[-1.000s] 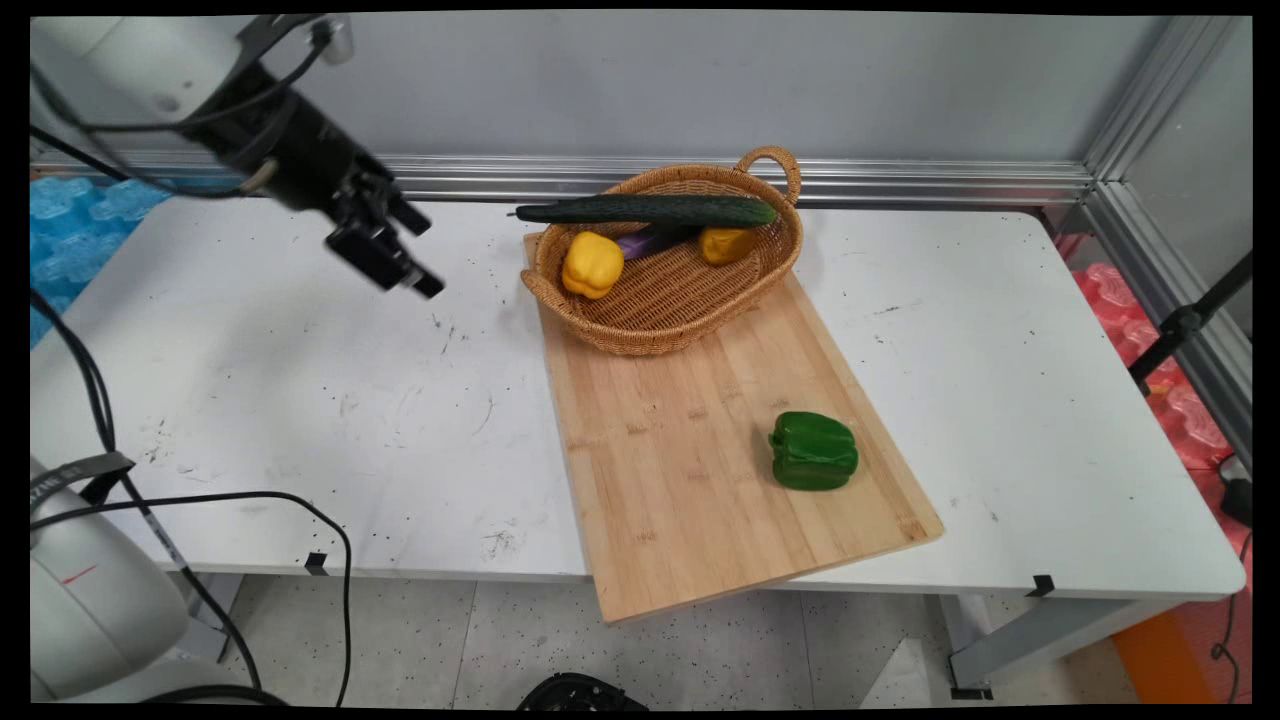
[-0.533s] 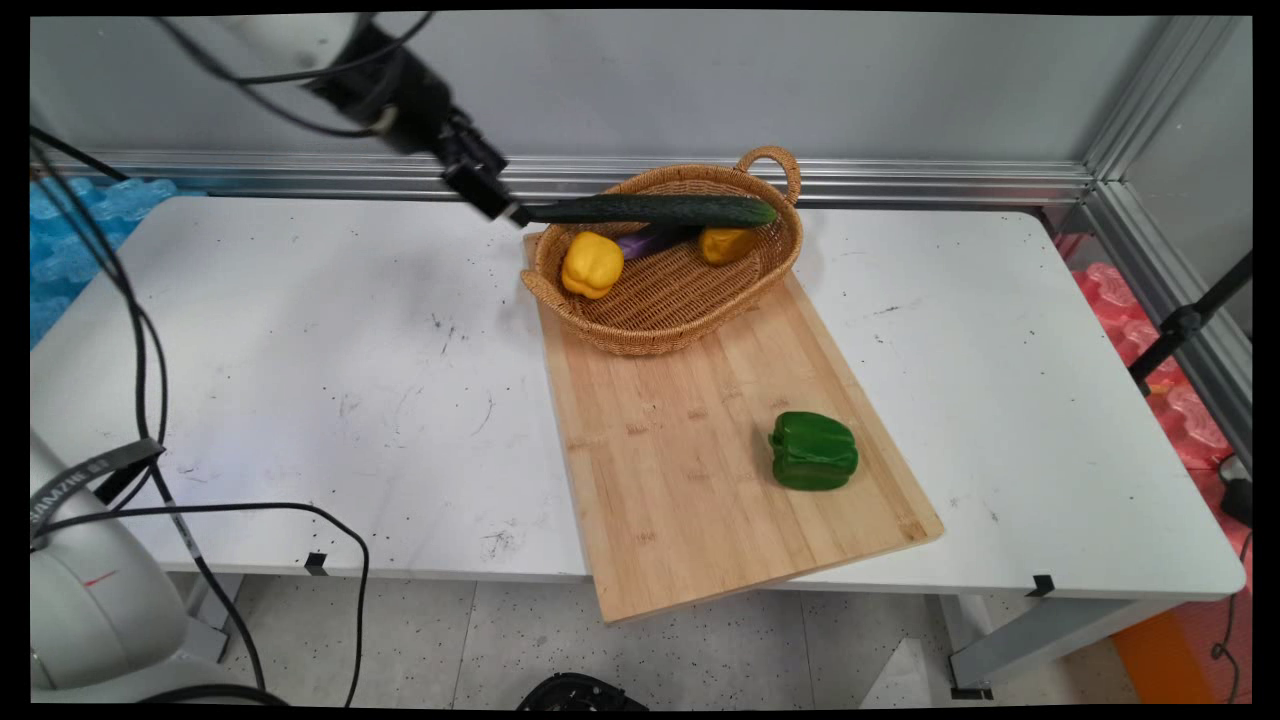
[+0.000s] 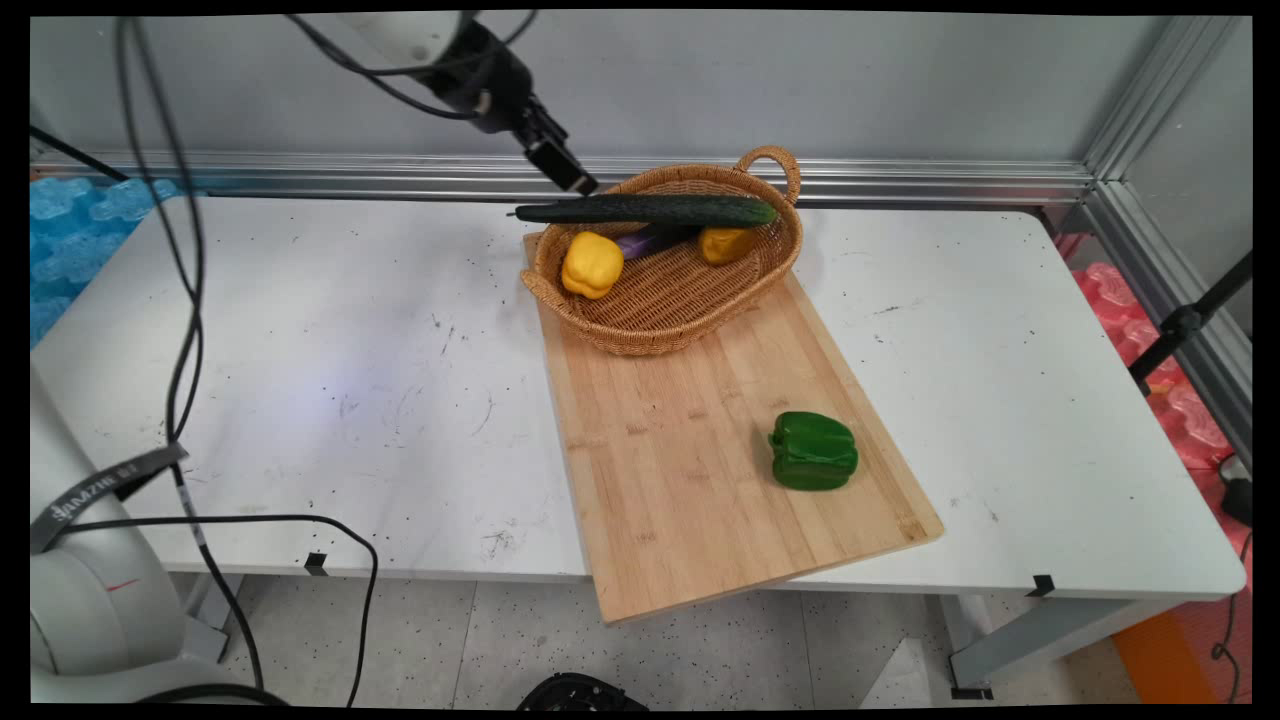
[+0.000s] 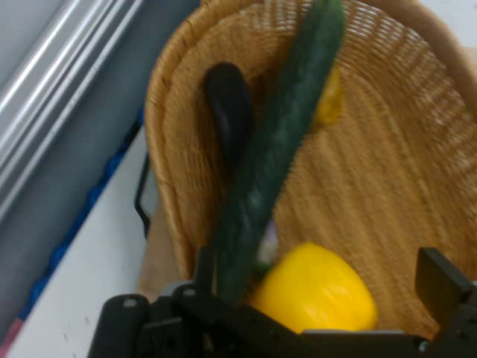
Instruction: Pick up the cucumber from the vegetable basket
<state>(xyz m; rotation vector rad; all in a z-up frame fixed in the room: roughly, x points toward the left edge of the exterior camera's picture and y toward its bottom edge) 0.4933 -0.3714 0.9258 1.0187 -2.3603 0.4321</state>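
Hovering above the left end of the oval woven wicker basket (image 3: pixel 668 290), the black two-finger claw (image 3: pixel 572 178) points down and to the right, toward the basket's interior. Hand view shows its fingers (image 4: pixel 441 282) spread apart with nothing between them; the claw is empty.

Left to right, all placed against the basket:
- Long dark green cucumber (image 3: pixel 648 210): lies across the basket's far rim, long axis running left-right along the basket's length. Its thin left tip overhangs the left rim and sits just below the claw; no contact visible.
- Yellow bell pepper (image 3: pixel 592 264): inside the basket, left end, nearer side. Hand view puts it directly ahead of the claw, just beside the cucumber.
- Purple eggplant (image 3: pixel 650 240): inside, mid-basket, partly under the cucumber.
- Second, smaller yellow-orange pepper (image 3: pixel 726 244): inside, right end, below the cucumber's thick end.
- Green bell pepper (image 3: pixel 813 451): outside the basket, well apart from it, toward the near right.

Basket and green pepper both rest on a light wooden cutting board (image 3: pixel 690 470), basket at its far end. Board lies on the white table (image 3: pixel 300 380), near edge overhanging.
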